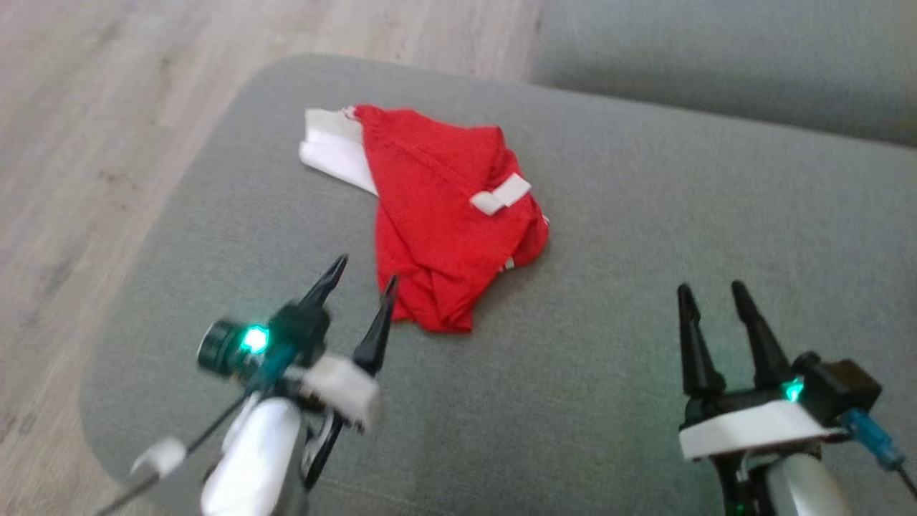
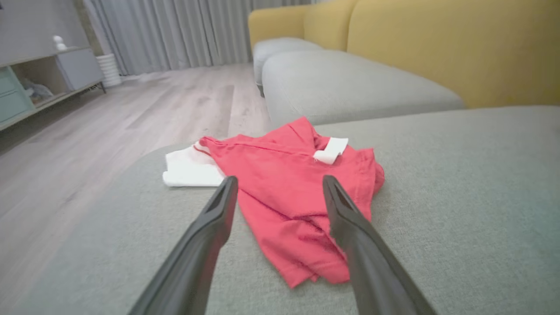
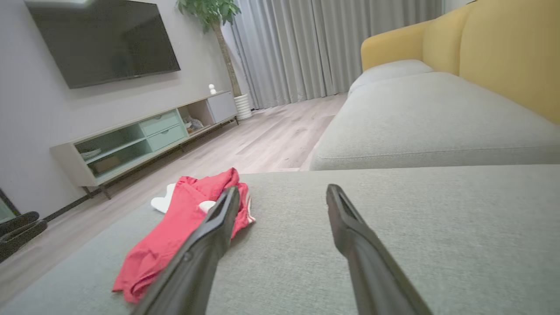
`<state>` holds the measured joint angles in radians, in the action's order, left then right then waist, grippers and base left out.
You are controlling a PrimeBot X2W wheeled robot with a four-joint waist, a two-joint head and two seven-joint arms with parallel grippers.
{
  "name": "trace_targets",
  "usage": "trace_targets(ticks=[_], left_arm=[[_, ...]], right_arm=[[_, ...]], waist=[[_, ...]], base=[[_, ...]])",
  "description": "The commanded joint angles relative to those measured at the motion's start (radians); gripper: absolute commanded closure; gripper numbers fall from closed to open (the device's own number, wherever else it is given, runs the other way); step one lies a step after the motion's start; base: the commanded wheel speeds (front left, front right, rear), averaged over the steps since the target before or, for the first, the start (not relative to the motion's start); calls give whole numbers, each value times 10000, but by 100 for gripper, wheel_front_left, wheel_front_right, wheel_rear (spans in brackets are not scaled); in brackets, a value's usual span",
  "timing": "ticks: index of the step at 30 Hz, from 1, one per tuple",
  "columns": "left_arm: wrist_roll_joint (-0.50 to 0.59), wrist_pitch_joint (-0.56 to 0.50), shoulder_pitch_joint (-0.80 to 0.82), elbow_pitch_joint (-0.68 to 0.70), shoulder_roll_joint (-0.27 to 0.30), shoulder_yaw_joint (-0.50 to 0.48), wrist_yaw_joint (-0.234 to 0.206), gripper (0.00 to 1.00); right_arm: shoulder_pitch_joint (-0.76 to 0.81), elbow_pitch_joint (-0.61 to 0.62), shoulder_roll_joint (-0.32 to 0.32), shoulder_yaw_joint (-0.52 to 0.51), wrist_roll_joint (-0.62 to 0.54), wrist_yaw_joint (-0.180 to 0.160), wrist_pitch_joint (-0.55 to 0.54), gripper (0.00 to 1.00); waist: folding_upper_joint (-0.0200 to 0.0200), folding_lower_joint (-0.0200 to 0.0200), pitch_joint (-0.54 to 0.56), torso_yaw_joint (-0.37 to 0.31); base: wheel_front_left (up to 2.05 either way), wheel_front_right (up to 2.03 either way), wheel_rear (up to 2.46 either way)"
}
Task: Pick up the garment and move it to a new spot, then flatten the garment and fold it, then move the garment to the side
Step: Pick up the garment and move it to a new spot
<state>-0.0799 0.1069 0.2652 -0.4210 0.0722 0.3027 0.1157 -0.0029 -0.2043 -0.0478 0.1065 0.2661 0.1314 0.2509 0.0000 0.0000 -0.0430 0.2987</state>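
Observation:
A crumpled red garment (image 1: 437, 222) with white parts at its far left and a white tag lies on the grey cushion (image 1: 645, 236). My left gripper (image 1: 362, 279) hovers open just short of the garment's near left corner, its fingers empty. In the left wrist view the garment (image 2: 280, 192) lies right ahead of the open left gripper (image 2: 280, 186). My right gripper (image 1: 711, 295) is open and empty over bare cushion, well right of the garment. The right wrist view has the garment (image 3: 175, 227) to the left of the right gripper (image 3: 282, 192).
The cushion's rounded left edge (image 1: 143, 258) drops to a wooden floor (image 1: 79, 143). A second grey cushion (image 1: 716, 50) lies beyond, with a yellow sofa back (image 2: 459, 48) behind. A TV stand (image 3: 144, 140), a wall TV (image 3: 105, 39) and curtains (image 3: 332, 43) are across the room.

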Motion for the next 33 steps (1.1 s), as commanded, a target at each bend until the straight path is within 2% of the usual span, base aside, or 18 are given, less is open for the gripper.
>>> trace_targets(ticks=[1,7,17,23,27,29,33], left_arm=[[-9,-305,892,78,48,-95,32,0],[-274,-1259,2602,-1048,-102,878,122,0],[-415,-1446,5365,-3363,-22,861,133,0],[-388,-1965,6147,-4973,118,1009,-16,0],[-377,-1973,6283,-5541,78,1124,-77,0],[-416,-1829,6318,-5706,42,1164,-75,100],[-681,-838,6283,-5708,-75,1192,-44,100]], right_arm=[[-628,412,-24,114,-115,-7,108,0],[-1066,556,-24,-112,-251,-7,108,0],[-1578,671,-24,-5,-395,-7,109,0],[-1694,690,-24,-21,-389,-7,109,0],[-1655,692,-24,-58,-432,-7,109,0],[-1643,658,-24,-82,-482,-7,109,0],[-1577,490,-24,-119,-572,-7,109,0]], waist=[[0,0,-639,-521],[0,0,-1651,-1259],[0,0,-2772,-2187],[0,0,-3047,-2522],[0,0,-3058,-2540],[0,0,-3012,-2516],[0,0,-2605,-2367]], base=[[0,0,0],[0,0,0],[0,0,0],[0,0,0],[0,0,0],[0,0,0],[0,0,0]])
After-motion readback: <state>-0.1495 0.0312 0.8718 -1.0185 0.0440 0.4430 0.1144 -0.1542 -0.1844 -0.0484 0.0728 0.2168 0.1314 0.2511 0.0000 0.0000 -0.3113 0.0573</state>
